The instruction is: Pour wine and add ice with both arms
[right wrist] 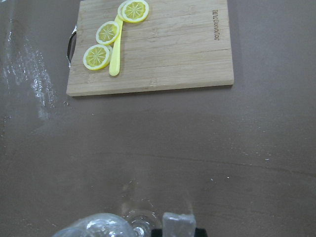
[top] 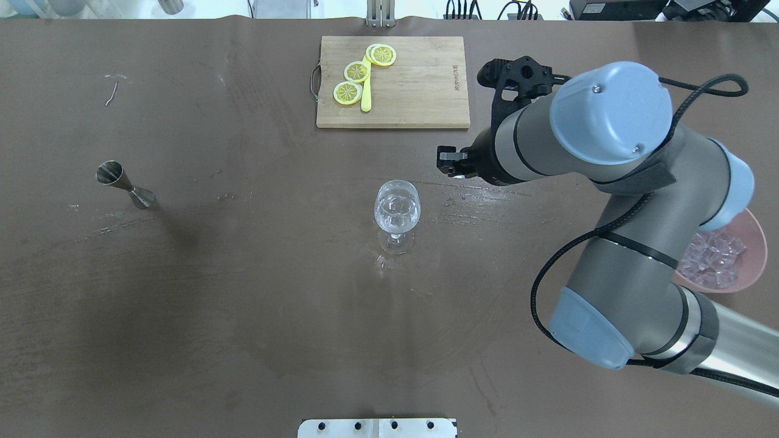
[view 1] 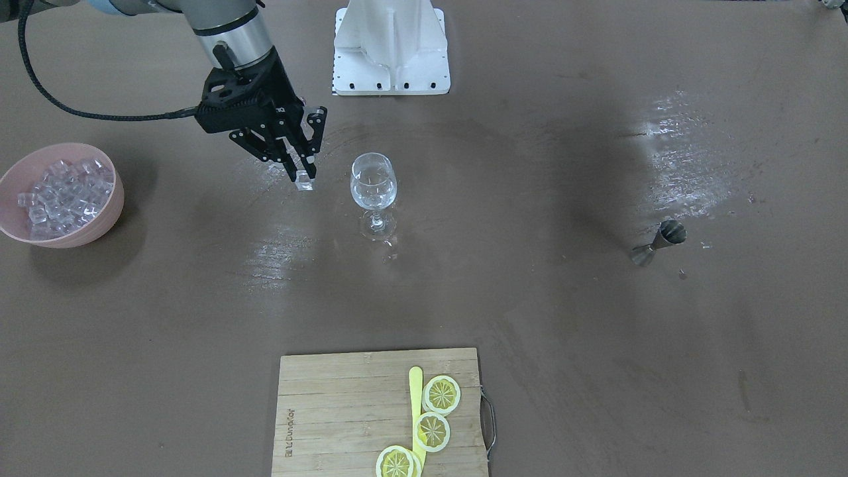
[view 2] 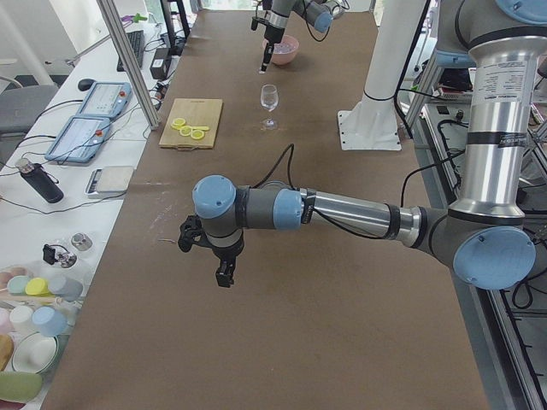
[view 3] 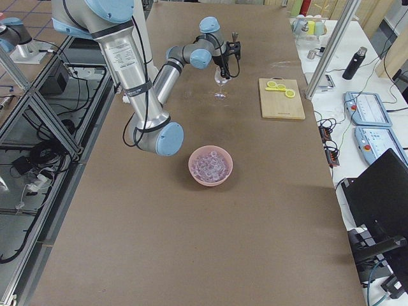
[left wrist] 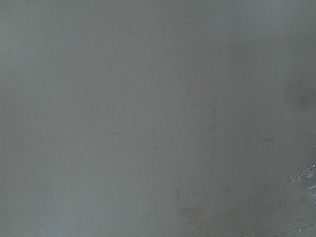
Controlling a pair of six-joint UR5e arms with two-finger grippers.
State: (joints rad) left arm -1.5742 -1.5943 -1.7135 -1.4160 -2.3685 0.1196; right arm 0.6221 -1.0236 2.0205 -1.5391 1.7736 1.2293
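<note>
Though small, clear whitish-glinting ice cube (view 1: 304,181)

Grey-silver arms (top: 621,274), blue caps (top: 608,112), black cables (view 1: 132,119)

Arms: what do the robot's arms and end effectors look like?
The right arm and left arm are grey-silver tubes with pale blue joint caps. A black cable runs along each to a black two-finger end effector.

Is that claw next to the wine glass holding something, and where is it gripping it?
Yes. The right gripper holds one clear ice cube, pinched by two opposite sides between its fingertips, just beside the wine glass.
</note>
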